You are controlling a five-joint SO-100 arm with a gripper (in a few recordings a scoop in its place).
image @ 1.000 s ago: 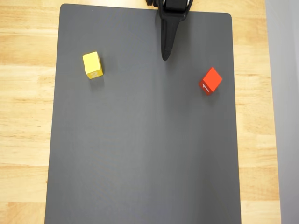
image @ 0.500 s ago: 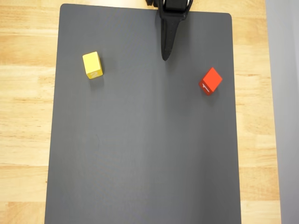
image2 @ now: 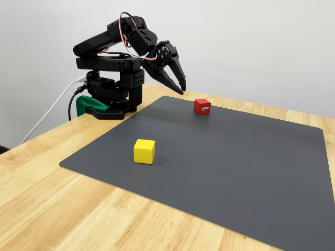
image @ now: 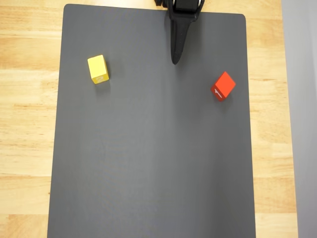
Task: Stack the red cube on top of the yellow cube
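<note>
Nothing had moved since the earlier overhead pictures: arm and both cubes lay exactly where they were a second before.

A wooden table [image: 25, 99] carried a dark grey mat [image: 148, 158] that covered most of the overhead view. At the mat's twelve o'clock edge in that view stood the black arm [image2: 112, 57], folded back over its base, which in the fixed view sat on the table by a green clamp [image2: 84, 104] with a white cable [image2: 49, 115] trailing off it.

From the arm, the gripper [image: 175, 59] reached a short way over the mat, its tips raised above the surface and touching nothing. In the fixed view its two fingers met at the tips [image2: 181, 89], so it looked closed and empty.

In the overhead view the red cube [image: 223, 86] sat on the mat at about four o'clock from the gripper tips, turned cornerwise, a white mark on its side face. The yellow cube [image: 98, 69] sat squarer at about nine o'clock from the tips, well apart from the red cube across the mat.
</note>
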